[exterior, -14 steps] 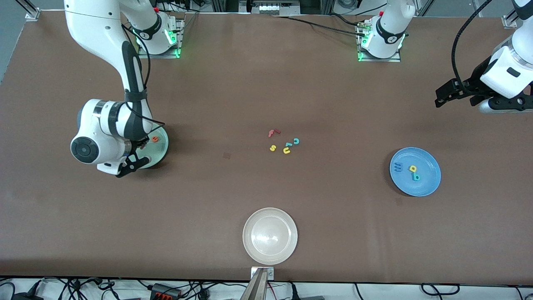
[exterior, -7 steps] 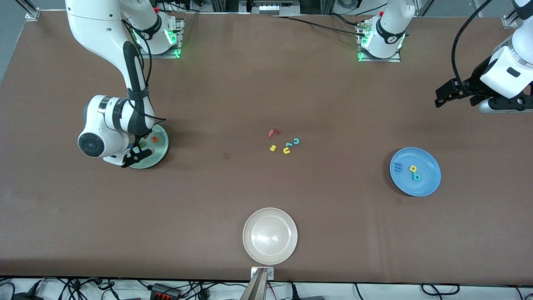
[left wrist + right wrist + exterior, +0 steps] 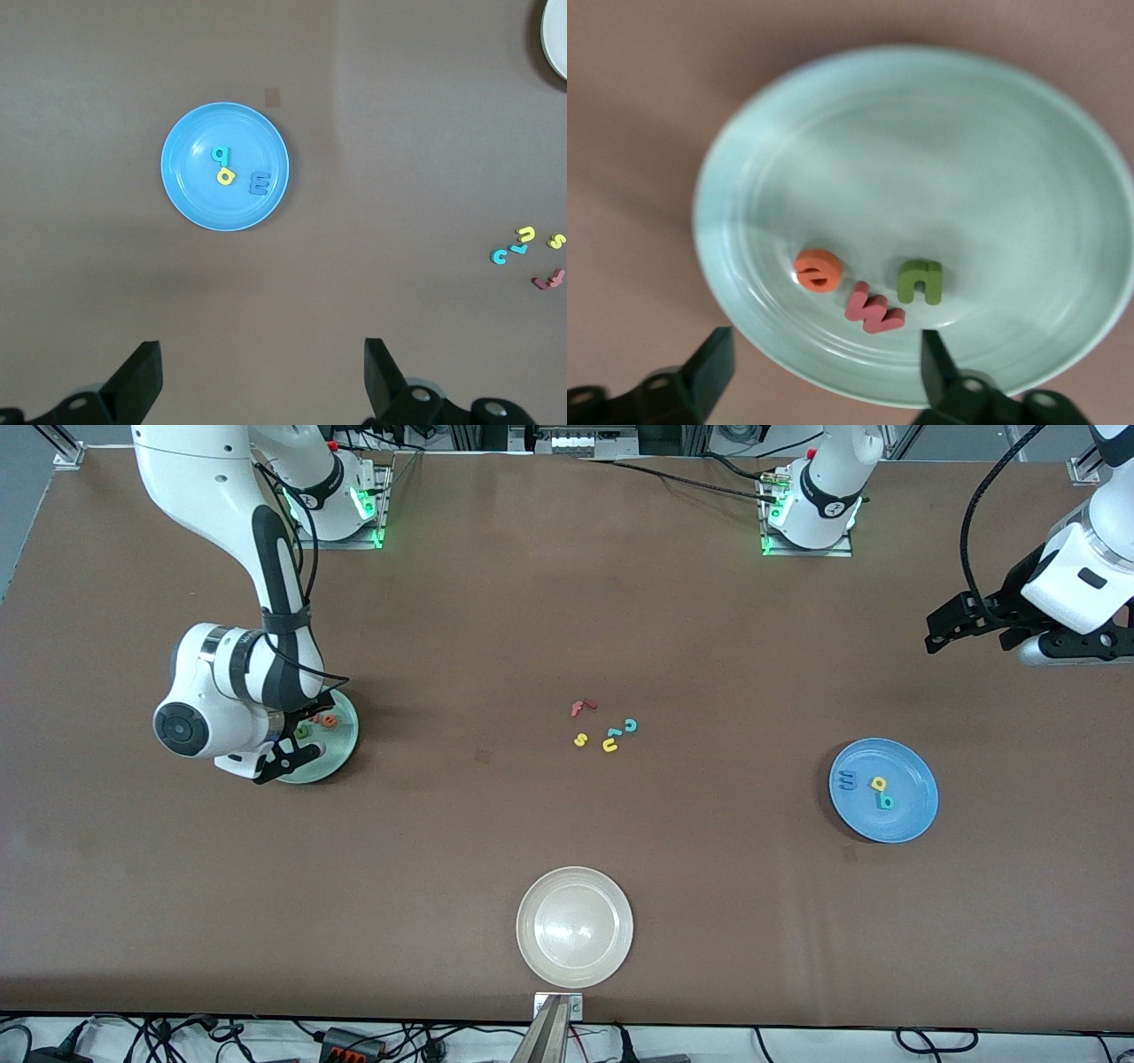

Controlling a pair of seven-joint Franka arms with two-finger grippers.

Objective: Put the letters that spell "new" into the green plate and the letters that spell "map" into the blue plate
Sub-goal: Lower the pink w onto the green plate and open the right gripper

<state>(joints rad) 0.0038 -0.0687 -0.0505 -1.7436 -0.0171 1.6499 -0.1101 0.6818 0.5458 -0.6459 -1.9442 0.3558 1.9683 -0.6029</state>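
The green plate (image 3: 342, 744) (image 3: 1063, 142) lies toward the right arm's end of the table. In it lie the orange e (image 3: 329, 721) (image 3: 818, 270), the pinkish-red w (image 3: 874, 307) and the dark green n (image 3: 302, 732) (image 3: 920, 281). My right gripper (image 3: 299, 737) (image 3: 826, 359) hangs low over that plate, open, holding nothing, just above the w. The blue plate (image 3: 908, 766) (image 3: 190, 190) holds the purplish-blue m (image 3: 848, 780) (image 3: 259, 183), the yellow a (image 3: 878, 783) (image 3: 227, 175) and the teal p (image 3: 885, 801) (image 3: 221, 156). My left gripper (image 3: 941, 631) (image 3: 263, 367) waits high, open.
Loose letters lie mid-table: a red f (image 3: 582, 708), a teal c (image 3: 630, 725), a yellow s (image 3: 580, 739), a yellow u (image 3: 609, 746) and another teal piece (image 3: 613, 733). A whitish-beige plate (image 3: 575, 926) sits near the table's front edge.
My right gripper has gone from shut to open over the green plate, and its wrist has shifted slightly. The n has come into sight in the plate. The left arm has not moved.
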